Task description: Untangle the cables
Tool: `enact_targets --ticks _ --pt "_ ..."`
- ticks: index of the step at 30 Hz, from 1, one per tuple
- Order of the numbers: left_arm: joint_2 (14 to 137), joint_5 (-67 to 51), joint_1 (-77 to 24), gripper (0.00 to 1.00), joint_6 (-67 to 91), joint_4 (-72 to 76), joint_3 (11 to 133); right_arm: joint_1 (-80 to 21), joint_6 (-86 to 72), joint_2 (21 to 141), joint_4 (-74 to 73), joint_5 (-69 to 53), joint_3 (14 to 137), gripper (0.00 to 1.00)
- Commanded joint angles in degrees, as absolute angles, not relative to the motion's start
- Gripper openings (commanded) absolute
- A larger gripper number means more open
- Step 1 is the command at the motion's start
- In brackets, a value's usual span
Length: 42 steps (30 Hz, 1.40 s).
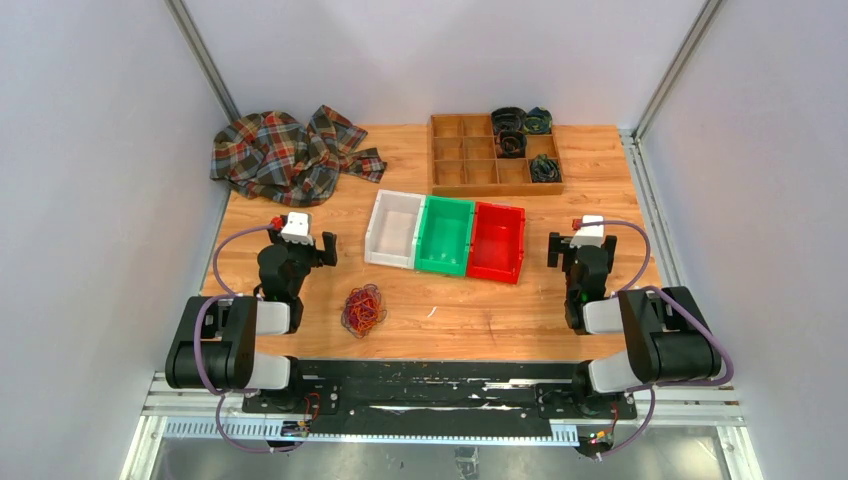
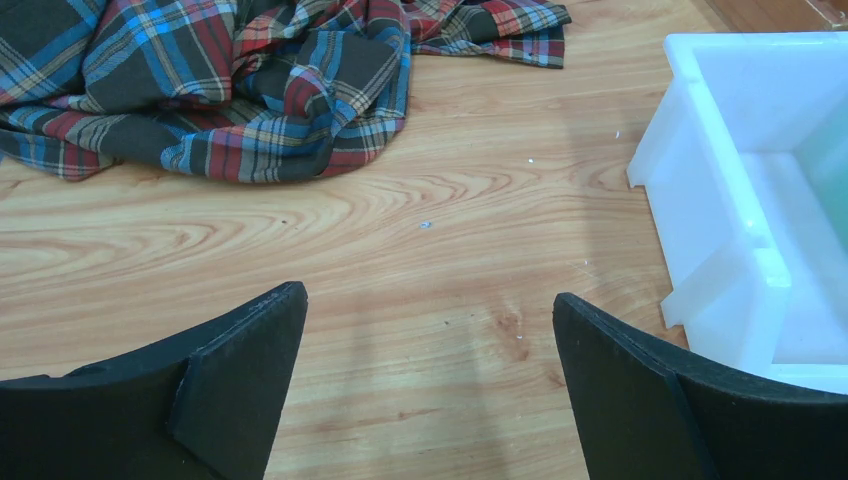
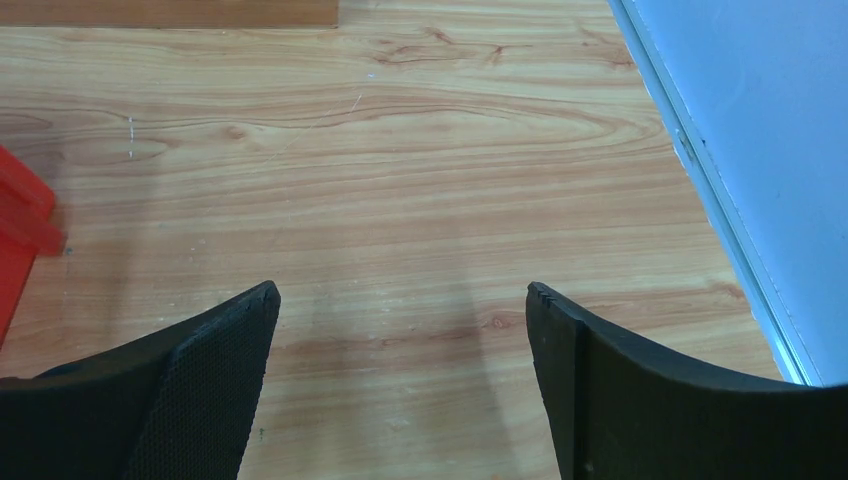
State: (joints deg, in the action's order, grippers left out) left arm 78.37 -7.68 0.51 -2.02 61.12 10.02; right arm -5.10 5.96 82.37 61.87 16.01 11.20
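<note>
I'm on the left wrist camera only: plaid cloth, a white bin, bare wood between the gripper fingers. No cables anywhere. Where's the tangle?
Observer: The tangle of cables lies on the table near its front edge. It is closer to the arm bases than the left gripper and a little to its right.
Operator: Is the right gripper holding any of it?
Observer: No. The right gripper is open over bare wood at the far right, just past a red bin.
Operator: Is the tangle touching the white bin?
Observer: No, it lies apart from the white bin, with open wood between them.
</note>
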Motion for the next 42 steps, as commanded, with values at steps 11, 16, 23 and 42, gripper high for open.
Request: enact_targets --ticks 11,16,23,42 --pt "77.5 -6.5 0.3 0.98 -2.7 61.8 10.9 -5.0 -1.6 72.4 27.6 28.1 24.3 0.92" --pt "71.8 -7.7 0.4 0.98 -3.7 41.4 19.4 -4.4 -11.5 69.1 0.6 23.4 39.5 0.92" --pt "66.9 -23.0 1.1 0.98 -19.1 -5.7 39.1 -4.2 -24.9 52.6 4.1 8.6 31.7 0.92" --pt "81.3 -49.7 -1.4 0.95 -54.8 -45.8 52.3 -32.1 -18.9 55.9 5.1 0.5 36.5 0.87"
